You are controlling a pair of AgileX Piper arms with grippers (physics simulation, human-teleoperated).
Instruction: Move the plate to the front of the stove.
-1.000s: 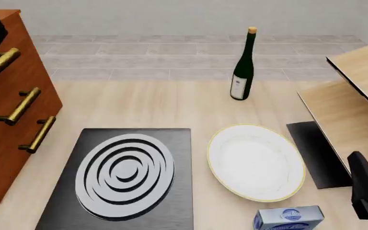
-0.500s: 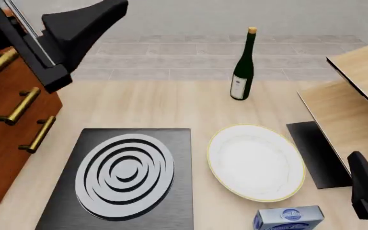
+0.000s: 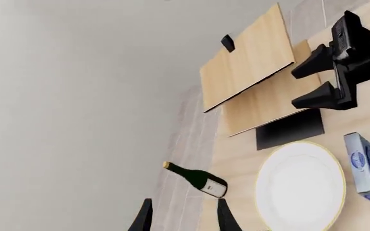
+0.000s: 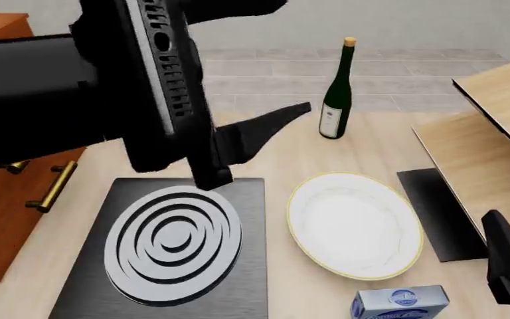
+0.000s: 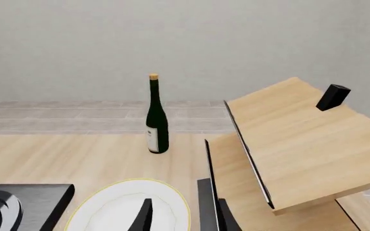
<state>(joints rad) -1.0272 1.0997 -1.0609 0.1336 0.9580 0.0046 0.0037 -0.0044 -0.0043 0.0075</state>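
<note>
Looking down from the front view, our left arm [image 4: 104,86] fills the upper left, hanging high over the bench [image 4: 264,149] and covering the far edge of the stove [image 4: 170,249]. Our left hand [image 3: 181,216] shows only two dark fingertips in its wrist view, set apart with nothing between them, so it's open and empty. The plate [image 4: 354,224] lies flat on the bench just to the right of the stove, near it but not touching, and its right edge sits close to the black mat [image 4: 439,212]. Neither hand is on it.

Our right hand [image 5: 181,216] shows two fingertips spread apart too, nothing held, hovering by the near right side of the plate. In the front view only its dark body shows at the lower right corner.

Other stuff: a wine bottle [image 4: 337,93] stands upright behind the plate, well apart from it. A blue and white carton [image 4: 400,302] lies just in front of the plate. A light wooden shelf unit [image 4: 490,133] stands on the right, a brown drawer cabinet [image 4: 11,212] on the left.
</note>
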